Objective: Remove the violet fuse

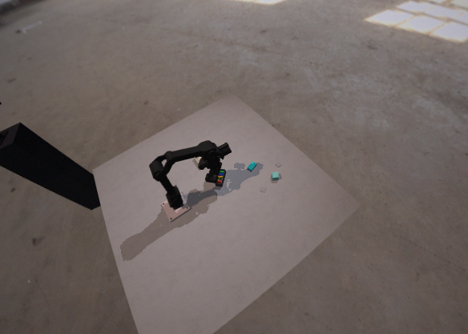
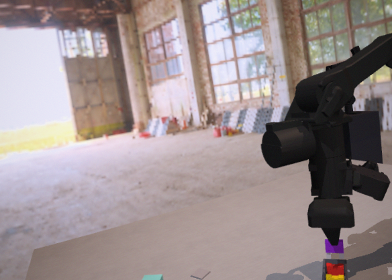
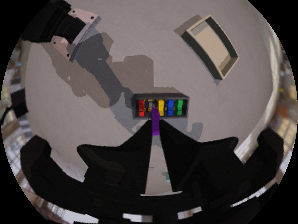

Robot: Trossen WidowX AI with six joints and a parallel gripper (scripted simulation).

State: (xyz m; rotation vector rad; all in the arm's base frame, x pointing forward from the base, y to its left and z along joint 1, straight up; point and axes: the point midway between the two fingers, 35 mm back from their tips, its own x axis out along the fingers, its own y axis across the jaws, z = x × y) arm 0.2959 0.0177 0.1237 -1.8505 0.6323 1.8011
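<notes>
We see the gripper (image 2: 331, 238) clamped on the violet fuse (image 2: 333, 246), lifted just above the fuse block (image 2: 335, 270). Risk: its blades look barely clear, so traversing toward the tray (image 3: 210, 46) now could clip the block or neighbouring fuses.

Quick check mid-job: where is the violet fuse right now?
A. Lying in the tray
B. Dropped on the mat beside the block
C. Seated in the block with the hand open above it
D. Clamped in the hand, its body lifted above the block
D: in the exterior view the violet fuse sits pinched at the tip of the hand, its body above the fuse block, with pale prongs showing below it.
</notes>
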